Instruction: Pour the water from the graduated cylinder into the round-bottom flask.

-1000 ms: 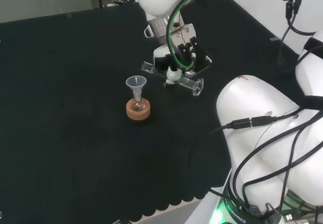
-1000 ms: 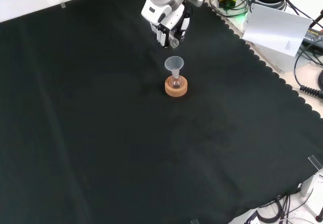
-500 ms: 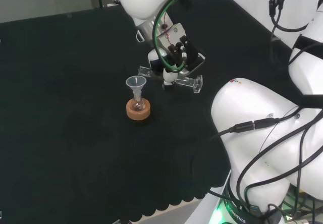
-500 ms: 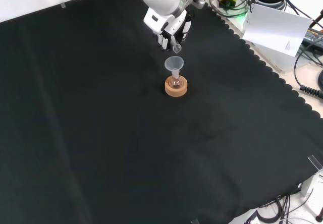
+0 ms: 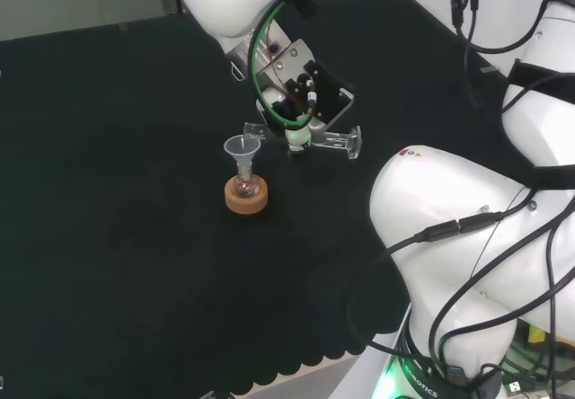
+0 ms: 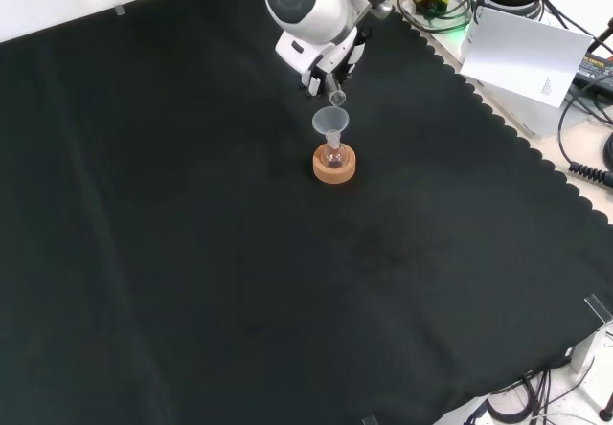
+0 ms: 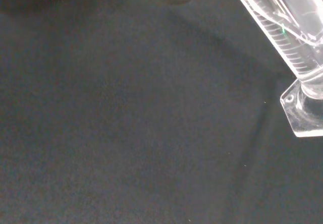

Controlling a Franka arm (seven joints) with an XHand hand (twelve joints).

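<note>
A small round-bottom flask (image 5: 245, 186) stands in a cork ring (image 5: 246, 199) with a clear funnel (image 5: 241, 148) in its neck. My hand (image 5: 301, 102) is shut on the clear graduated cylinder (image 5: 325, 139), which lies almost level just right of the funnel in the head view. Its mouth (image 5: 252, 130) is by the funnel's rim and its foot (image 5: 354, 143) points right. In the front view the hand (image 6: 326, 59) is just above the funnel (image 6: 330, 119) and flask (image 6: 332, 156), with the cylinder's mouth (image 6: 336, 97) over the rim. The wrist view has the cylinder (image 7: 282, 27) and its foot (image 7: 305, 110) close up.
Black cloth (image 6: 192, 253) covers the bench, with a scalloped edge (image 6: 498, 123) at the front view's right. A white sheet (image 6: 525, 50) and cables lie beyond that edge. The arm's white links (image 5: 449, 237) stand at the head view's right.
The hand has carried the cylinder left in the head view, towards the funnel, and tipped it closer to level. Its mouth now sits at the funnel's rim. Flask and ring have stayed put.
</note>
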